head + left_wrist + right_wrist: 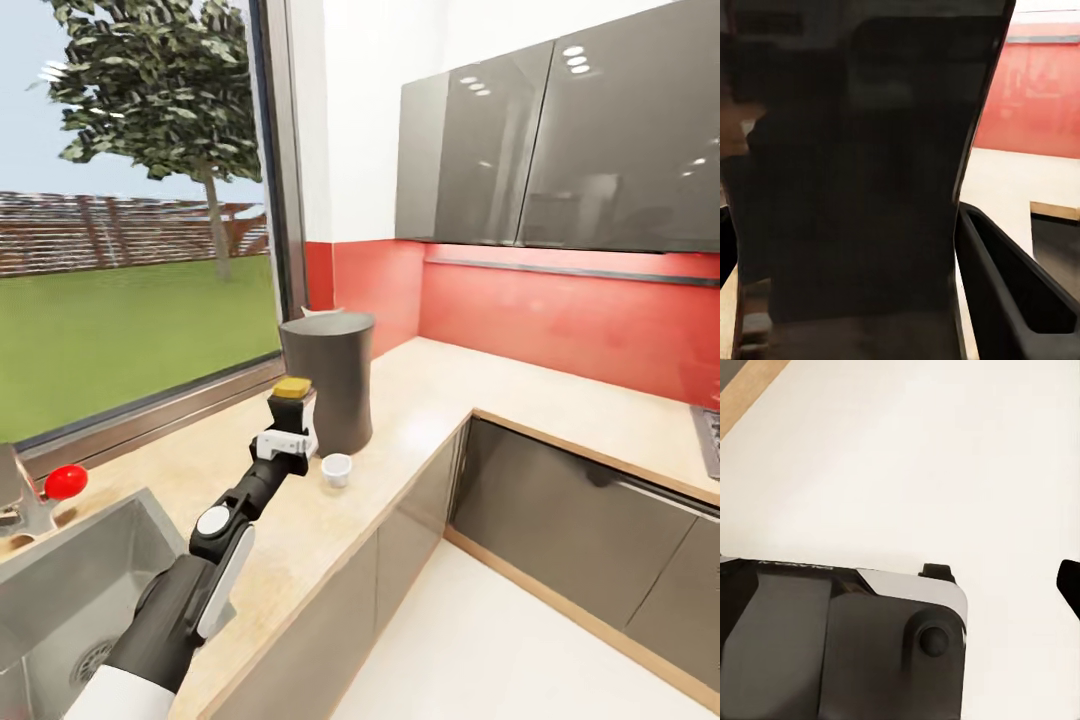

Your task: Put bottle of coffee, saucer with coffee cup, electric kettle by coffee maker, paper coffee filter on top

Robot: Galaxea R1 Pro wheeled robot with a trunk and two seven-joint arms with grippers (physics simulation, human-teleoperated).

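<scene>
A: Left to right then. By the steel sink (60,580) there's a red knob (66,481), then our left gripper (288,425) pinching the bottle of coffee (291,398), yellow lid up, just above the bench (420,400) and right beside the coffee maker (328,380).

B: Yep, gripper's closed on its lower body. We'd guess a small rigid jar, light, slick if glass, so taking it by the body below the lid makes sense, and we'd ease it down gently.

A: Past it, the white coffee cup (336,469) sits on the bench, no saucer under it.

B: Count: one bottle, one coffee maker, one cup. Right gripper state, we can't tell.
</scene>
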